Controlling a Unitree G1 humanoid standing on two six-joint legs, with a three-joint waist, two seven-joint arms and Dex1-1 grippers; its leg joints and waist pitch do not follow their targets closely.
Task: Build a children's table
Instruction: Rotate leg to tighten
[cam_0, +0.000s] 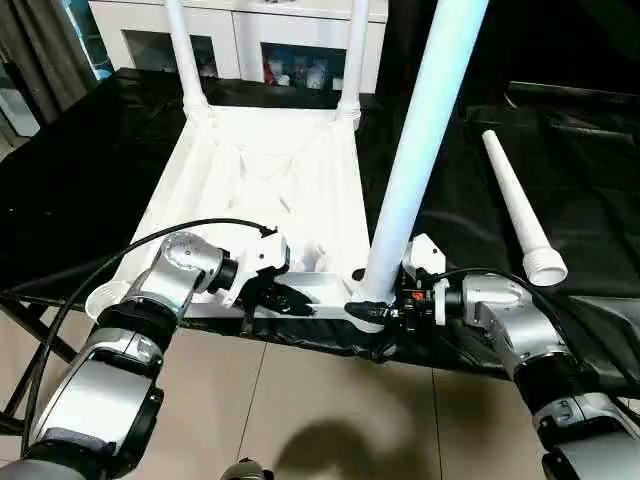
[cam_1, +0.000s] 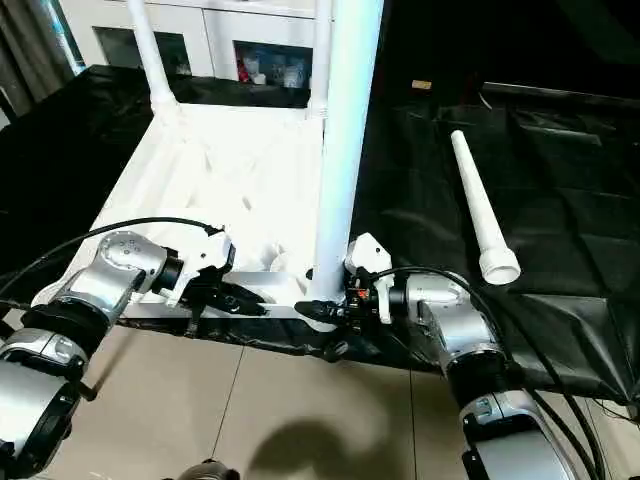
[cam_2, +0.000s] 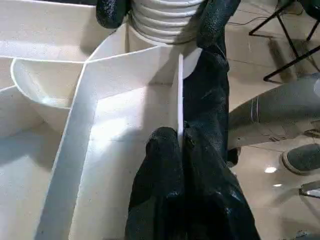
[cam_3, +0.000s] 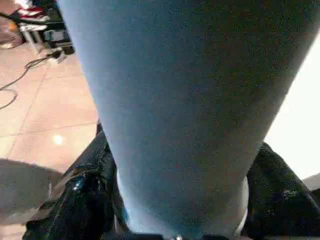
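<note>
Silver forearms reach in from the bottom edge of the head view toward the children's table (cam_0: 262, 170), which lies upside down on the black-sheeted work table (cam_0: 70, 180), ribbed underside up. Its top spans from about 12 o'clock to 7 o'clock of the scene's centre, with the near edge at the work table's front edge.

Two far legs (cam_0: 184, 50) stand upright in the corner sockets at 12 o'clock. A third leg (cam_0: 420, 140) rises, leaning slightly, from the near corner socket at 6 o'clock. The near socket (cam_0: 103, 297) at 8 o'clock holds nothing. A loose fourth leg (cam_0: 520, 205) lies flat on the black sheet at 3 o'clock, well apart from the tabletop.

The right gripper (cam_0: 372, 305) is clamped around the base of the third leg just above its socket; the right wrist view shows black fingers (cam_3: 80, 200) on either side of the tube. The left gripper (cam_2: 179, 145) is pinched narrow on a thin upright rib (cam_2: 178, 95) of the underside beside that same corner, both fingers pressed against the rib. A white glass-door cabinet (cam_0: 240, 40) stands beyond the work table at 12 o'clock.
</note>
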